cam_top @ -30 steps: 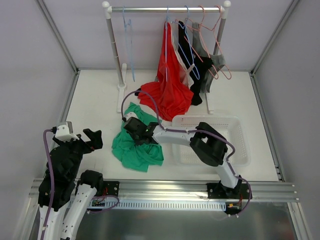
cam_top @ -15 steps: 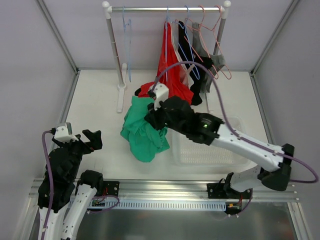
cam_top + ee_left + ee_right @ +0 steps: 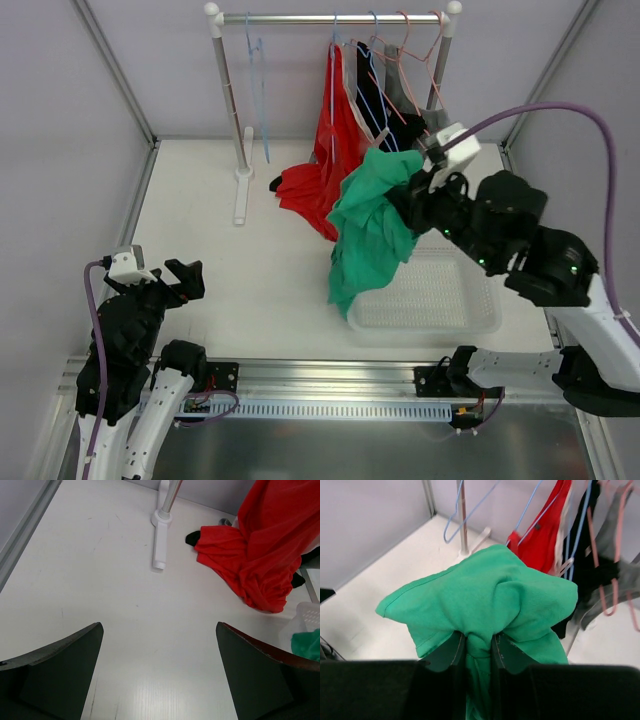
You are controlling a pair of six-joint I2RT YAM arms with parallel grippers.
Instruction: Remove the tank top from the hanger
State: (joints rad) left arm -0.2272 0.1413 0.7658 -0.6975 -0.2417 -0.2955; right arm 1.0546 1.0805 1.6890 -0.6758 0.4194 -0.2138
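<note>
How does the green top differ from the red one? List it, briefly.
Green top is pinched in the right gripper, off any hanger; red top hangs from the rail. Green dangles in the air; red's lower part lies bunched on the table. Both are plain, single-coloured.

From my station I saw that the white table (image 3: 220, 260) carried only a few things. The clothes rack's left foot (image 3: 240, 190) stood toward the far side, a long white bar running front to back. Just right of that foot, the lower end of a red garment (image 3: 305, 190) pooled on the surface in a crumpled heap. A small black scrap (image 3: 275, 184) touched the heap's left edge. A white mesh basket (image 3: 440, 327) sat at the near right, well apart from the foot.
</note>
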